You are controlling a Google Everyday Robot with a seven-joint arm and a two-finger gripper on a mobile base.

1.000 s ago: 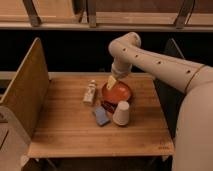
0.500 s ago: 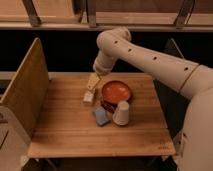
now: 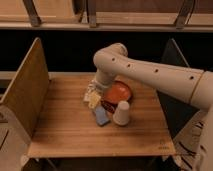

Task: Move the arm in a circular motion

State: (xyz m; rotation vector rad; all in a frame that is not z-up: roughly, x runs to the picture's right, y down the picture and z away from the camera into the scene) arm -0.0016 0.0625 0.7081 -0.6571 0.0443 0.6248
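Observation:
The arm [image 3: 150, 72] is large and cream-white, with thick tubular segments and small dark holes. It comes in from the right edge and bends at a rounded elbow [image 3: 112, 56] over the back of the wooden table [image 3: 65, 130]. Its pale yellowish gripper [image 3: 93, 99] points down at the table's middle, just left of a red-orange bowl [image 3: 120, 93] and well above it, in front of a small light object.
A white upturned cup [image 3: 121, 113] stands in front of the bowl. A blue-grey flat object [image 3: 101, 116] lies left of the cup. A wooden side panel [image 3: 25, 92] stands at the table's left, a dark panel [image 3: 175, 65] at its right.
The elbow and gripper have swung left and toward the front, from over the bowl to its left side. The cup, bowl and blue object have not moved.

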